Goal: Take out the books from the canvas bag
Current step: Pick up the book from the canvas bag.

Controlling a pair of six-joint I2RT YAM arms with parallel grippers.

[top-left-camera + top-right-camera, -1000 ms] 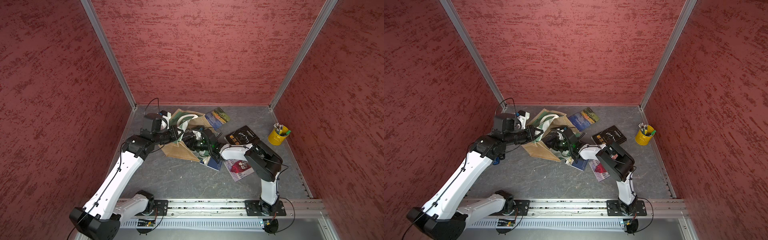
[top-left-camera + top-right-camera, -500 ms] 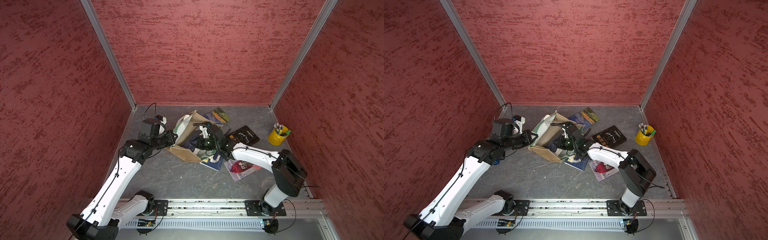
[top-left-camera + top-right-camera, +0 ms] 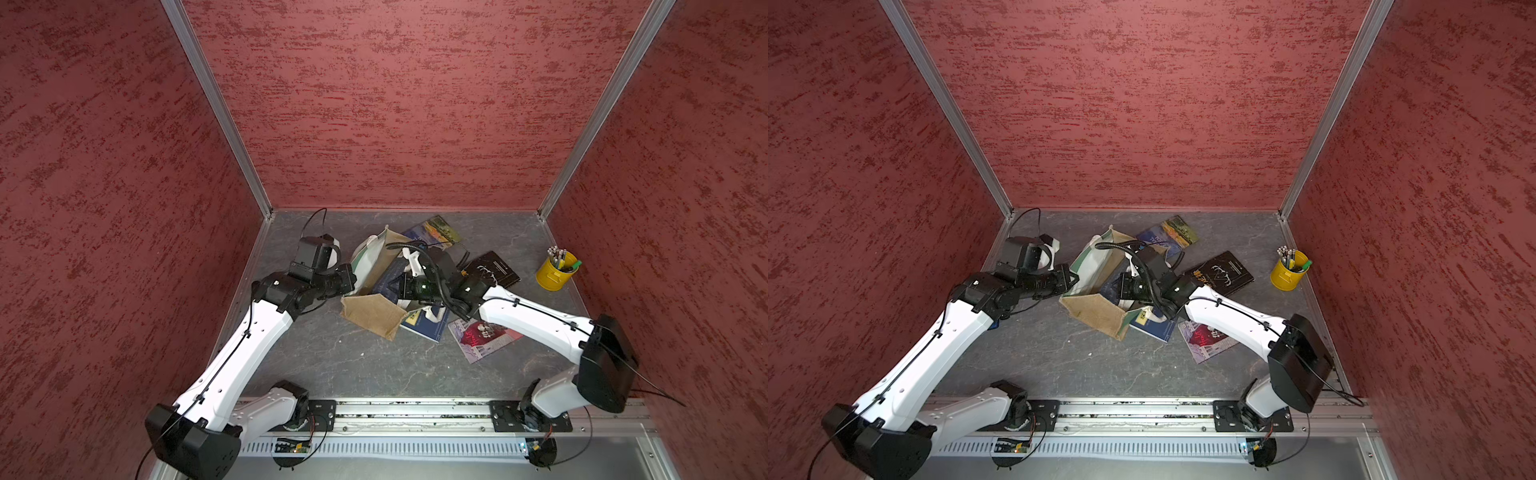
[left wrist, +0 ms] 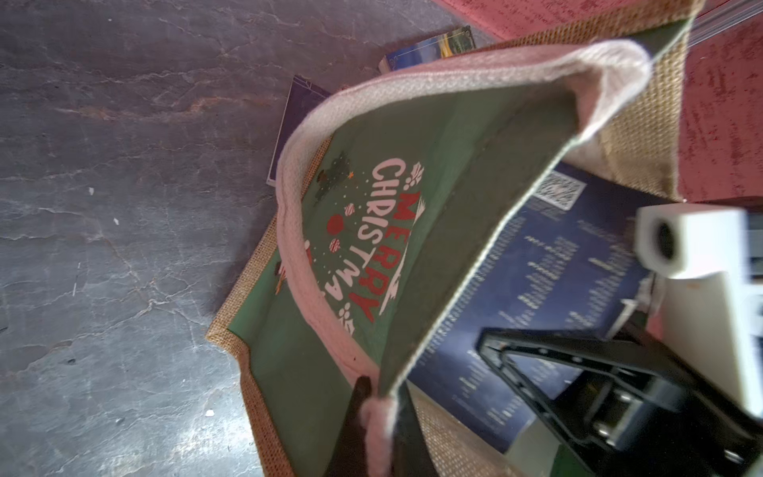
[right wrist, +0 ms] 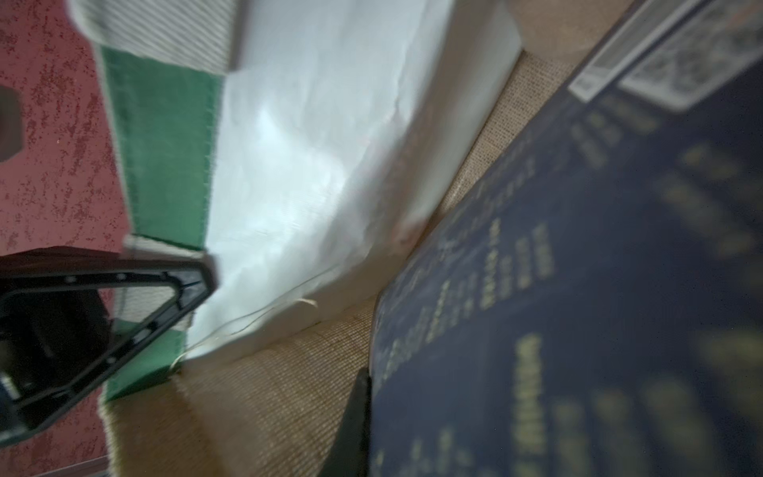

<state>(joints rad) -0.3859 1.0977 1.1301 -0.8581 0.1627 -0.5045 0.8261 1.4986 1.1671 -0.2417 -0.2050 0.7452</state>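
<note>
Top views: four books [image 3: 494, 270] are counted on the bench [image 3: 353, 365]; one canvas bag [image 3: 370, 316] is clamped by left pincer [image 4: 380, 409], one navy book [image 3: 385, 277] by right pincer [image 3: 399, 287].

The left arm [image 3: 257, 332] bends at a black elbow low in the near left corner. From there its long white link slopes up and away to a black wrist turned toward the centre. The left tool [image 4: 377, 409] has its jaws pressed together on the rim of the canvas bag [image 4: 446, 173], at the strap end. The right arm [image 3: 536, 320] folds at a black elbow on the right side, with its white forearm reaching inward, low and nearly level. The right tool [image 5: 365, 384] sits inside the bag's mouth with its jaws closed. One finger [image 5: 358, 413] lies against the edge of a navy book [image 5: 578, 289]. The other is hidden, so it seems to clamp that cover.
</note>
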